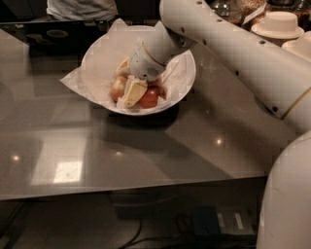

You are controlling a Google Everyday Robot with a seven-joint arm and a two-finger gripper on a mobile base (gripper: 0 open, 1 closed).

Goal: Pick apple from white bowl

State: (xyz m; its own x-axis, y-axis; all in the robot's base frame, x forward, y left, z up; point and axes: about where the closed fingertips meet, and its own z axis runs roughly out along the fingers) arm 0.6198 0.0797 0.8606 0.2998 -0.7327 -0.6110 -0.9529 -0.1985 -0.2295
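The white bowl (182, 78), lined with crumpled white paper, stands at the back of the grey table. In it lie the yellowish-tan apple (117, 88) on the left and a deeper red apple (149, 98) to its right. My gripper (127, 80) reaches down into the bowl from the upper right. It is open: one cream finger (133, 92) sits between the two apples and the other (122, 65) is just behind the tan apple. The tan apple rests on the paper between the jaws, partly hidden by them.
The grey table (146, 155) stretches toward me to its front edge. Stacks of small white bowls (278, 23) stand at the back right. A dark laptop (53, 34) and a person's torso (82, 8) are at the back left. My white arm (252, 63) crosses the right side.
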